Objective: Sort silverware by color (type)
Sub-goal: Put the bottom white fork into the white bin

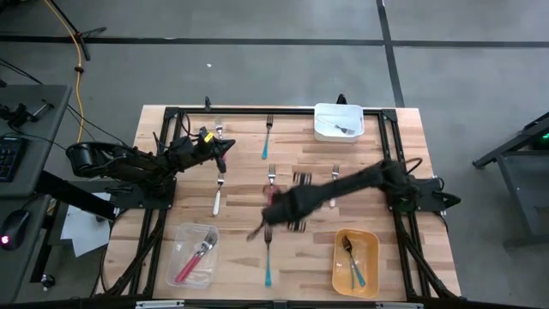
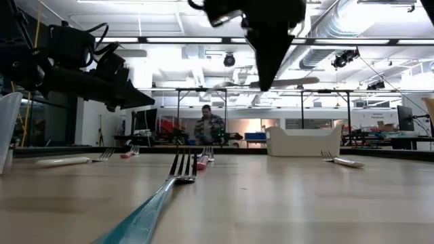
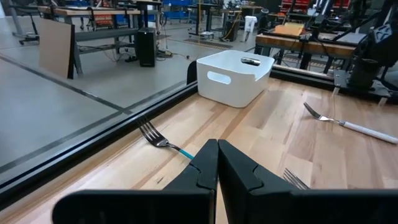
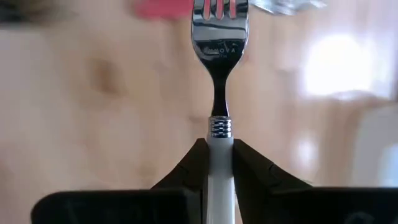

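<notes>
My right gripper [image 1: 269, 218] is over the table's middle, shut on a white-handled fork [image 4: 219, 37] whose silver head sticks out to one side of the fingers [image 1: 256, 233]. My left gripper [image 1: 227, 146] is shut and empty above the table's far left part; it also shows in its wrist view [image 3: 217, 155]. Loose on the table lie a teal fork [image 1: 268, 137], a white fork [image 1: 218, 194], a red fork [image 1: 272, 176], another white fork [image 1: 334, 182] and a near teal fork [image 1: 268, 260]. My right gripper pinches the fork's white handle [image 4: 219, 149] between its two fingers, just behind the ribbed metal collar. The fork lies about level across the fingers and its head points out to one side. It is lifted clear of the table.
A white bin [image 1: 338, 121] with a utensil stands at the far right. A yellow tray [image 1: 356, 260] with teal utensils is at the near right. A clear container [image 1: 196, 254] with red forks is at the near left. A dark frame rail [image 1: 257, 111] runs along the far edge.
</notes>
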Robot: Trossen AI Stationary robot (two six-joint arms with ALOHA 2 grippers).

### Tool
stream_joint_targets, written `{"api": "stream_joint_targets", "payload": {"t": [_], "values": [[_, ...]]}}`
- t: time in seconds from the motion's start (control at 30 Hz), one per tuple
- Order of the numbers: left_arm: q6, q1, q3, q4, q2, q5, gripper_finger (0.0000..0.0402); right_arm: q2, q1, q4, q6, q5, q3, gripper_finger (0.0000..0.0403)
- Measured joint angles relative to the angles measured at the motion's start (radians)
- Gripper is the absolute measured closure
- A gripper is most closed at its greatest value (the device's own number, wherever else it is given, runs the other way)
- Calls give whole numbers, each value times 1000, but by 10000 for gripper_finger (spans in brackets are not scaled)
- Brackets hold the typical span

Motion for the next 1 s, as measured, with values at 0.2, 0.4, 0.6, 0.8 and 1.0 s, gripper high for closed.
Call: {"api": "stream_joint_targets", "payload": {"t": [0.2, 0.4, 0.6, 0.8, 1.0], "values": [[32, 0, 0, -22, 0, 1, 401, -170, -213, 23, -262, 43, -178, 363], [61, 0, 0, -39, 0, 0, 401, -391, -492, 183, -448, 52, -450, 363], [55, -1, 0, -38, 0, 0, 401, -553, -778, 377, -651, -19, -638, 363], [53, -5, 0, -54, 0, 0, 401, -570, -982, 523, -799, -161, -739, 363], [52, -5, 0, -53, 0, 0, 401, -524, -1101, 638, -899, -231, -776, 356]]}}
